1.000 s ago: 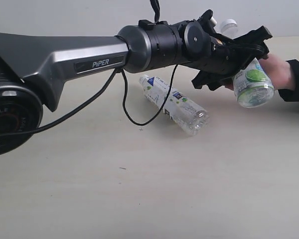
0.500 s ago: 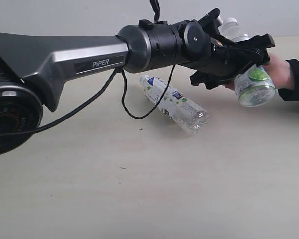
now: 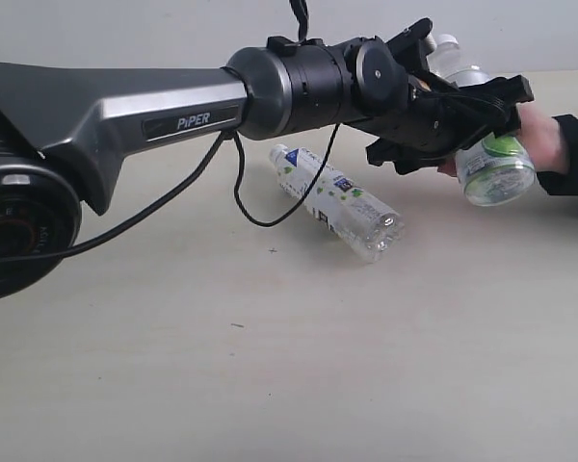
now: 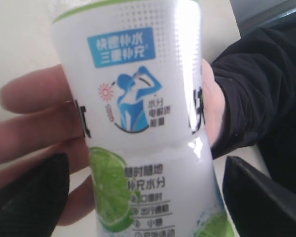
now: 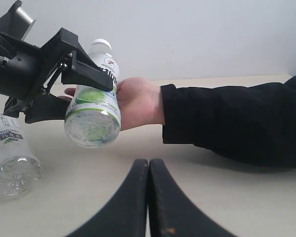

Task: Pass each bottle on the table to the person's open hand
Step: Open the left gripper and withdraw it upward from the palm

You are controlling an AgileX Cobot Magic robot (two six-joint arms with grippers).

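Observation:
A white-capped bottle with a white-and-green lime label [image 3: 496, 168] [image 4: 143, 123] [image 5: 93, 113] lies in the person's open hand [image 3: 544, 135] [image 5: 135, 101]. My left gripper [image 3: 482, 125] [image 4: 148, 197] is open around it, with a narrow gap on each side. A second bottle of the same kind [image 3: 337, 200] [image 5: 10, 158] lies on its side on the beige table [image 3: 270, 366]. My right gripper [image 5: 149, 165] is shut on nothing, high over the table and short of the hand. The pink-red bottle is out of view.
The person's black sleeve [image 3: 573, 154] [image 5: 232, 118] reaches in from the right edge. The left arm's grey link [image 3: 125, 115] and its hanging black cable [image 3: 241, 192] span the upper left. A pale wall [image 5: 197, 34] stands behind the table.
The left gripper has shifted slightly down around the bottle in the hand. The lying bottle has not moved.

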